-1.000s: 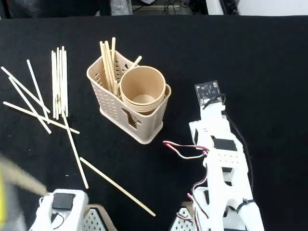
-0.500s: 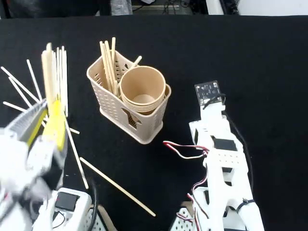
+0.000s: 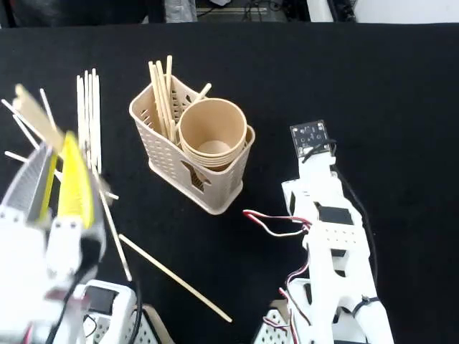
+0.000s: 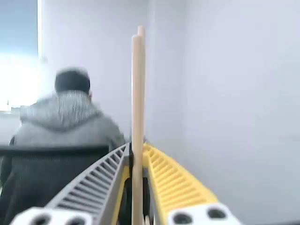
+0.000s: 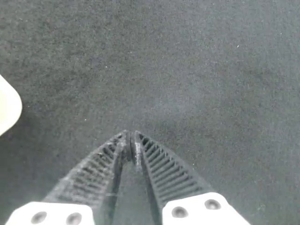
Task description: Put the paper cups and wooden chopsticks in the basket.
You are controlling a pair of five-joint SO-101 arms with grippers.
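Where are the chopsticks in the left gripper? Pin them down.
High view: clamped in the left gripper, the wooden chopsticks are raised over the left of the table, above the loose chopsticks, left of the basket.

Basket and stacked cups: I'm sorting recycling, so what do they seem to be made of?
Basket: likely moulded plastic, beige and matte; rows of small regular slots in thin, rigid walls.
Paper cups: likely kraft paper, tan and matte; thin rims nested closely together. Any inner lining cannot be made out.
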